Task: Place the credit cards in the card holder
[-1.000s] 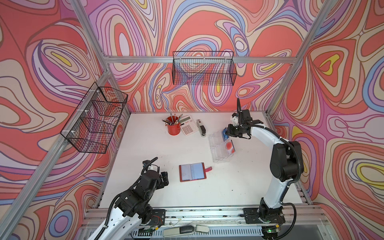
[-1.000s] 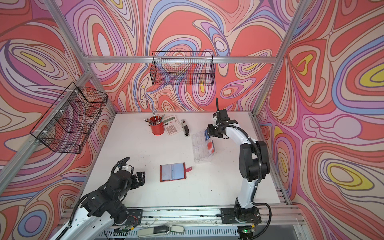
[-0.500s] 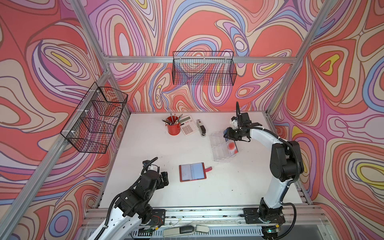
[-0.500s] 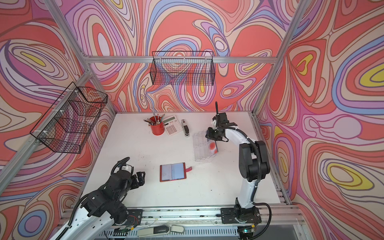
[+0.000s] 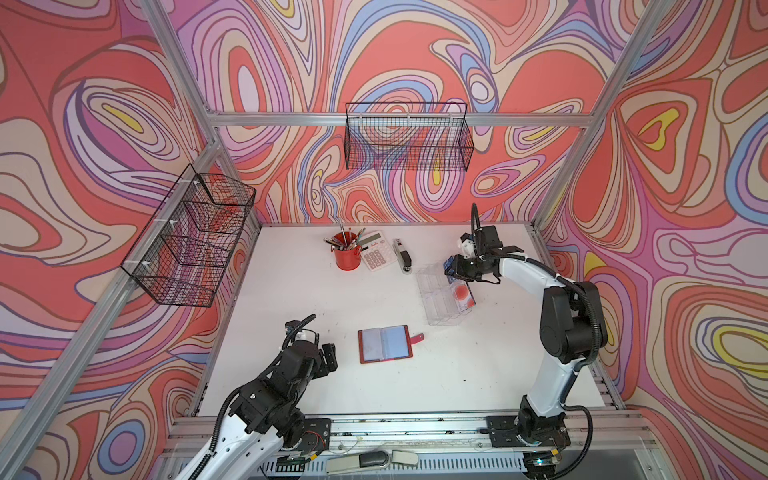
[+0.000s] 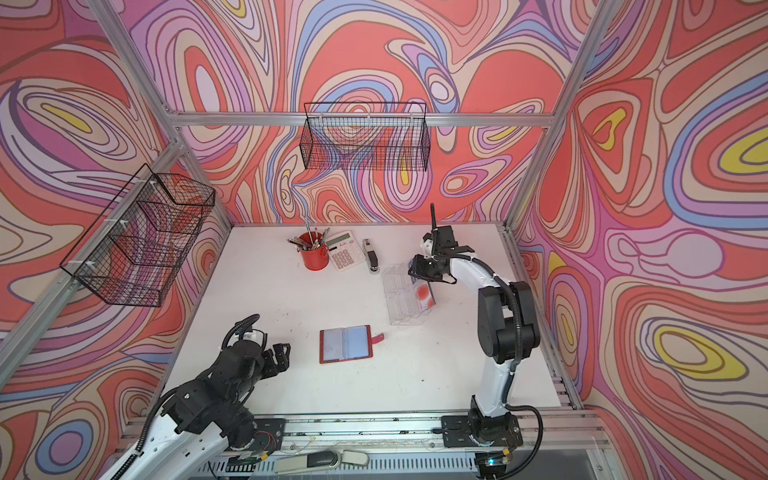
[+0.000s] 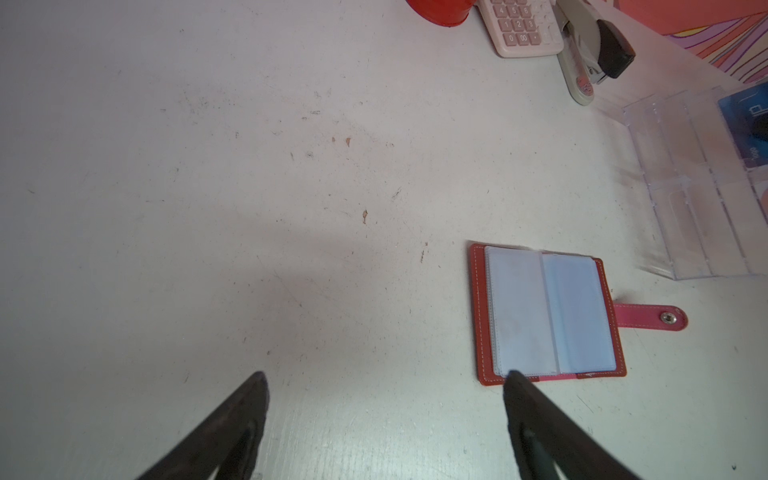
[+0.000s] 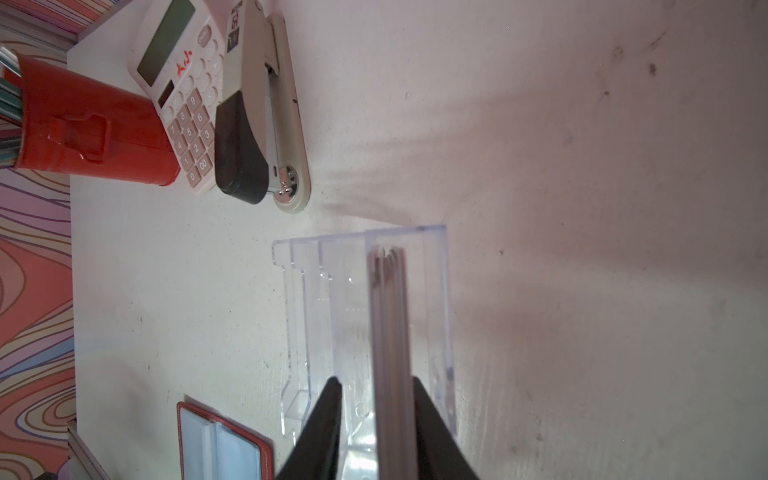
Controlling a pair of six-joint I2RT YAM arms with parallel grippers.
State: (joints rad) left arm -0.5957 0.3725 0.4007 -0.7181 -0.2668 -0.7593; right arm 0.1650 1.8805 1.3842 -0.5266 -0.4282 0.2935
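Down toward the far end of the clear acrylic tray (image 5: 436,303) has come the right gripper (image 8: 376,382) since a second ago, and its jaws have parted. In the right wrist view they straddle the credit cards (image 8: 388,324), with a gap showing on one side, so nothing looks clamped yet.

The cards stand on edge as a tight stack in one tray compartment. They are probably light, stiff and slick, so the pads should close on the flat faces near the free upper edge. Several may well lift together.

In both top views a pale card with a red-orange circle (image 5: 460,291) faces up, and a blue one (image 5: 448,266) sits under the gripper.

The card holder (image 5: 385,344) lies open flat mid-table, close to the tray. It is red, with clear sleeves over blue lining and its snap tab pointing trayward.

The left gripper (image 7: 385,378) hovers beside it, spread wide and empty.
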